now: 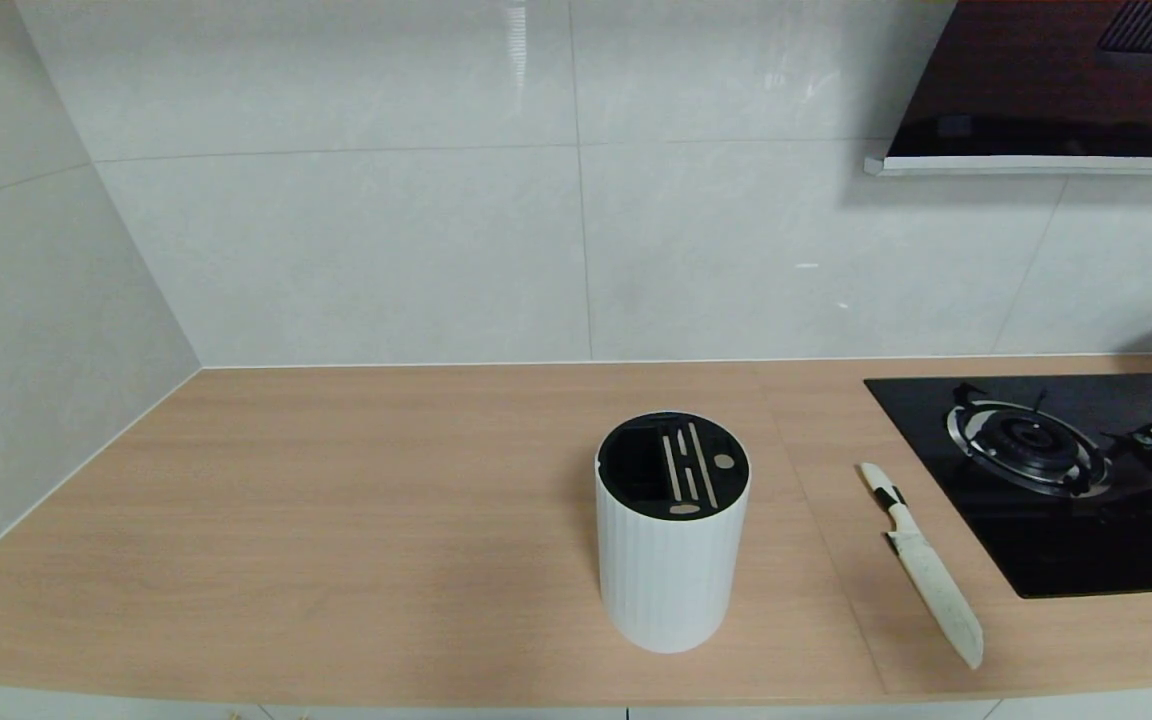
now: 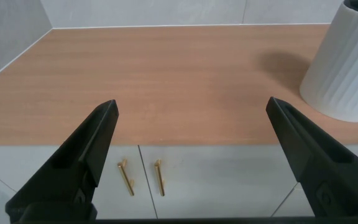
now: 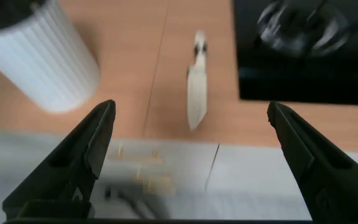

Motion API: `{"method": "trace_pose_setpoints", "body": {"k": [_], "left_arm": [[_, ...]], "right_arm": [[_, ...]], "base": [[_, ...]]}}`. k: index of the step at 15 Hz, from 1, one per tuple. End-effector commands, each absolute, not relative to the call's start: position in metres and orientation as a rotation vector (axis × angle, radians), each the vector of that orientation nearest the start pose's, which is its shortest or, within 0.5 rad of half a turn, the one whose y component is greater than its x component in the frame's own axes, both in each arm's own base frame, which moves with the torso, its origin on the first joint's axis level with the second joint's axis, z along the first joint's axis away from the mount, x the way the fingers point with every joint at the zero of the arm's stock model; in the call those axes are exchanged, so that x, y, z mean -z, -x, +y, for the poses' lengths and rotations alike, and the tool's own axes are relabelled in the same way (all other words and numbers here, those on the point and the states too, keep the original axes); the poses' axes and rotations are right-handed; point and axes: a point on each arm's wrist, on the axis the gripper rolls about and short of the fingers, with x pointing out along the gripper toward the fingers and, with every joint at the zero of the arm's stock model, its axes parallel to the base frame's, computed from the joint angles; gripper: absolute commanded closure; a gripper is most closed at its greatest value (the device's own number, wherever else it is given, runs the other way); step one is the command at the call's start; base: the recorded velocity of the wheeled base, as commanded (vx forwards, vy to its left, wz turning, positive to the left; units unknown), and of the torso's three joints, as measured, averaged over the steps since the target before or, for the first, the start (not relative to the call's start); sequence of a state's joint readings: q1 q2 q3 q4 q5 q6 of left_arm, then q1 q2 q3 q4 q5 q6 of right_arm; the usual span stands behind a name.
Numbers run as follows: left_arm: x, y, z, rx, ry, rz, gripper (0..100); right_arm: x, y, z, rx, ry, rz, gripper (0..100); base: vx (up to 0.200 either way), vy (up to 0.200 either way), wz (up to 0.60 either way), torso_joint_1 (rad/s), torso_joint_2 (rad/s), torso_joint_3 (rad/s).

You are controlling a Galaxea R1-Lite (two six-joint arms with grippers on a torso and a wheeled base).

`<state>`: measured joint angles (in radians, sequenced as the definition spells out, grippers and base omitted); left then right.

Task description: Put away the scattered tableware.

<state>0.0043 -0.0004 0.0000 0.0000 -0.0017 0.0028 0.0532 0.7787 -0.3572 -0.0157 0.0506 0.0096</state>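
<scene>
A white knife [image 1: 921,565] lies flat on the wooden counter [image 1: 386,500], between the holder and the stove. Its black-banded handle points toward the wall and its blade toward the front edge. A white ribbed cylindrical knife holder [image 1: 671,540] with a black slotted top stands upright left of the knife. My right gripper [image 3: 190,111] hangs open above the counter's front edge, with the knife [image 3: 196,93] a little beyond its fingers and the holder [image 3: 42,56] off to one side. My left gripper [image 2: 191,109] is open and empty at the front edge, with the holder [image 2: 347,62] further in.
A black glass gas stove [image 1: 1046,470] with a metal burner fills the counter's right end, under a range hood [image 1: 1046,90]. Tiled walls close the back and left. Cabinet doors with gold handles [image 2: 142,177] sit below the front edge.
</scene>
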Motion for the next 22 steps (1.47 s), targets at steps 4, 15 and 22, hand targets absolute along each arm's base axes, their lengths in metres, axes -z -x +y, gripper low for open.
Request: {"method": "trace_pose_setpoints", "body": {"k": [4, 15, 22], "left_arm": [[-0.075, 0.023, 0.0, -0.003, -0.003, 0.0, 0], [-0.075, 0.023, 0.0, -0.003, -0.003, 0.0, 0], [-0.075, 0.023, 0.0, -0.003, -0.003, 0.0, 0]], "right_arm": [[-0.112, -0.218, 0.027, -0.16, 0.04, 0.737, 0], [-0.004, -0.303, 0.033, -0.097, 0.05, 0.747, 0], [0.001, -0.319, 0.022, -0.053, 0.028, 0.724, 0]], "base": [[0.0, 0.0, 0.0, 0.0, 0.0, 0.0], [0.0, 0.0, 0.0, 0.0, 0.0, 0.0], [0.0, 0.0, 0.0, 0.0, 0.0, 0.0]]}}
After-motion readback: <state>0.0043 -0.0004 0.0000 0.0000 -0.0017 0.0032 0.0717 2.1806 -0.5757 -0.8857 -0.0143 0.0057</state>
